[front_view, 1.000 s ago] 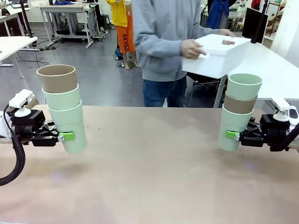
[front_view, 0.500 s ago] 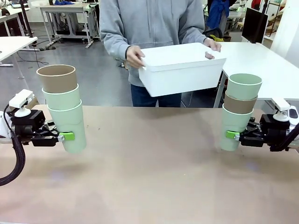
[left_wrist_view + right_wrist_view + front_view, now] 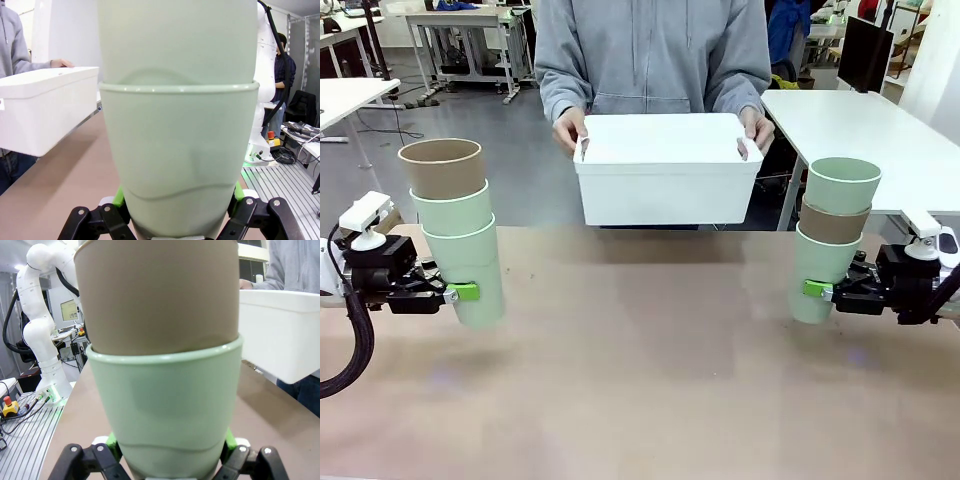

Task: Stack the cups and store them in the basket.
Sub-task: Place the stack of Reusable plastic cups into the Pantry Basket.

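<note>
My left gripper is shut on the bottom cup of a stack of three cups, two mint green under a tan one, held upright above the table at the left. In the left wrist view that stack rises between the green pads. My right gripper is shut on a second stack, mint, tan, mint, at the right; the right wrist view has it close up. A person holds the white basket by both ends over the table's far edge, in the middle.
The brown table lies bare between the two stacks. A white table stands behind at the right, and more desks at the back left. The other arm's white base shows in the right wrist view.
The person has carried the basket from the right to the middle, turned it level and lowered it at the table's far edge. Neither arm nor stack has moved.
</note>
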Available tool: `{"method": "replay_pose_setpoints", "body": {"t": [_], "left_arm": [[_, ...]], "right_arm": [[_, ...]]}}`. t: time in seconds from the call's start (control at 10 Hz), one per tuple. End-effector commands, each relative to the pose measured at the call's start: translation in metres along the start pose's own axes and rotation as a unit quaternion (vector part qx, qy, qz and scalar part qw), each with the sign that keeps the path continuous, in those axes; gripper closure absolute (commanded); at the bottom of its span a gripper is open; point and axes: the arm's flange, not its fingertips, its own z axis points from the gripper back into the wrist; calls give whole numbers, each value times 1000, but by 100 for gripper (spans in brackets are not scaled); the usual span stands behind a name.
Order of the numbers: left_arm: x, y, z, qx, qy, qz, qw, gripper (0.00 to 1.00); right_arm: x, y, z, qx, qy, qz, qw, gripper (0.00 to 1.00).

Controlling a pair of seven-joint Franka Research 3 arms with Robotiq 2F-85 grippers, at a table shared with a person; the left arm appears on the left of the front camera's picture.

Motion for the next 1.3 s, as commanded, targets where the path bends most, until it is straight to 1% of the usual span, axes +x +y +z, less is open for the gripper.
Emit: {"method": "replay_pose_setpoints", "body": {"t": [0.0,1.2], "left_arm": [[3,-1,-1,-2,-4,-3,1000,15],[3,-1,-1,-2,-4,-3,1000,15]], "right_arm": [[4,0,-1,-1,-2,7,1000,14],[4,0,-1,-1,-2,7,1000,14]]}}
